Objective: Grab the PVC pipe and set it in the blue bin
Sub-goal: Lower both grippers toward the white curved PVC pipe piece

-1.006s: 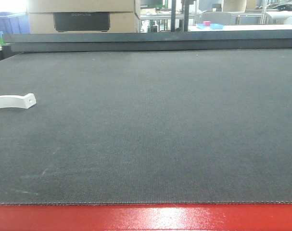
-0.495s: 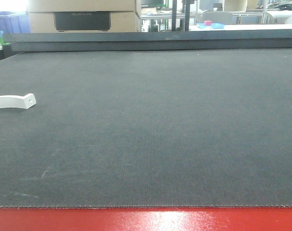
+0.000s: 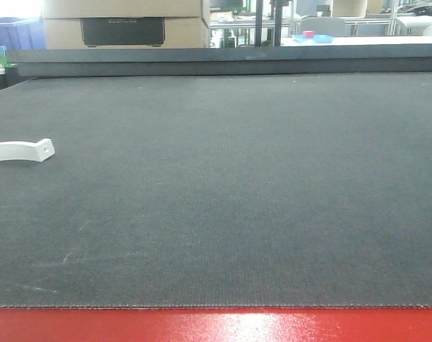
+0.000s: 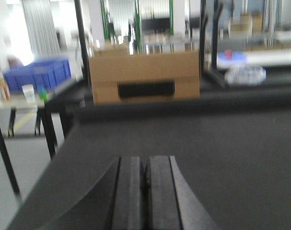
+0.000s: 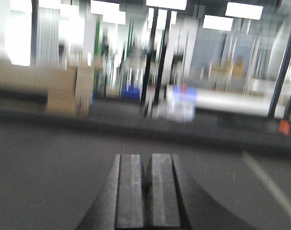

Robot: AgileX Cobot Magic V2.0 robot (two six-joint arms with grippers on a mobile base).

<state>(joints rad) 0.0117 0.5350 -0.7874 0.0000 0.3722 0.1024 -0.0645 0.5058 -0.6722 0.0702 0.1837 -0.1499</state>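
Currently, in the front view, a blue bin (image 3: 13, 32) is seen at far left, beyond the counter (image 3: 237, 199) and well apart from anything on it. The PVC pipe (image 3: 20, 151) is laid flat on the dark mat at the left, partly cut off by the frame edge. Its blunt end with the small dark hole is pointed right, and it lies free on the mat.

A cardboard box (image 3: 123, 25) with a dark slot is set behind the raised far ledge (image 3: 223, 60), left of centre. A pink block (image 3: 307, 34) is seen far back, right of centre, on something blue. A red edge (image 3: 216, 325) is run along the near side of the counter.

The left wrist view is blurred. The left gripper (image 4: 145, 191) is held low over the mat, near the counter's left edge. Its jaws are pressed together with only a thin seam between them, and nothing is gripped. The blue bin is seen far left, past a side table (image 4: 11, 101) carrying a white cup (image 4: 28, 92). The box is seen straight ahead.

The right wrist view is heavily blurred. The right gripper (image 5: 146, 191) is held low over the mat, its jaws likewise closed to a seam with nothing between them. The box is made out at far left. The rest of the background cannot be resolved.
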